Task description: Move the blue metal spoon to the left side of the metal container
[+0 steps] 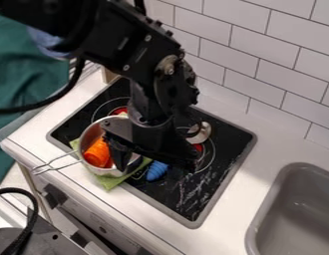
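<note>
green cloth (111, 180) on black stovetop (228, 133)

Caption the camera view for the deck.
Open end effector above stovetop, near blue ridged object; metal pot holding orange item on green cloth.

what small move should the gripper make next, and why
Probably ease the black gripper sideways, clear of the silver metal pot, before lowering: one of its spread fingers seems to hang over the pot, while the ridged blue handle lies beside the pot, over the black stovetop.
</note>
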Robot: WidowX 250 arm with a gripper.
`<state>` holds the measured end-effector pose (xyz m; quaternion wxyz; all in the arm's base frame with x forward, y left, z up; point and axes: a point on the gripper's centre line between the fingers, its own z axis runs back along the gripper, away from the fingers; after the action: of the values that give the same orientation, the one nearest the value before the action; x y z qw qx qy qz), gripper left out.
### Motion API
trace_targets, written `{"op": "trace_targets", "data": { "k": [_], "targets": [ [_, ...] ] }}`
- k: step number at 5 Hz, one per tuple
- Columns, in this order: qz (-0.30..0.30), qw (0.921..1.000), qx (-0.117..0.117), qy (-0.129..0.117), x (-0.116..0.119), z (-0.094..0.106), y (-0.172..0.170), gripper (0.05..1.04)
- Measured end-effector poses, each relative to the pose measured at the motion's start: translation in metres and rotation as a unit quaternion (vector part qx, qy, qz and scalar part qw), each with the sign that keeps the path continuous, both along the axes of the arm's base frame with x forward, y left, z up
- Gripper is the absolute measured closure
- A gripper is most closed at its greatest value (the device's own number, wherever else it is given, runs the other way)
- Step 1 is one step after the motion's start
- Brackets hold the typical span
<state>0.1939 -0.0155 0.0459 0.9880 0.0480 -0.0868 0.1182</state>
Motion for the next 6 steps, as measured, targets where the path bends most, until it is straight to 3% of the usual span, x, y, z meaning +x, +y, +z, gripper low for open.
{"op": "trace_targets", "data": {
  "k": [1, 2, 4, 5, 6],
  "targets": [
    [0.0, 1.0, 0.002, 0.008, -0.002, -0.003, 0.0, 0.078],
    [-0.04, 0.9991, 0.01, -0.009, 0.022, -0.002, -0.01, 0.078],
    [-0.079, 0.9968, 0.015, -0.004, 0.071, -0.013, -0.024, 0.078],
    [-0.102, 0.9946, -0.001, -0.016, 0.099, -0.027, -0.027, 0.078],
    [-0.091, 0.9957, -0.005, -0.017, 0.106, -0.037, -0.002, 0.078]
  ]
}}
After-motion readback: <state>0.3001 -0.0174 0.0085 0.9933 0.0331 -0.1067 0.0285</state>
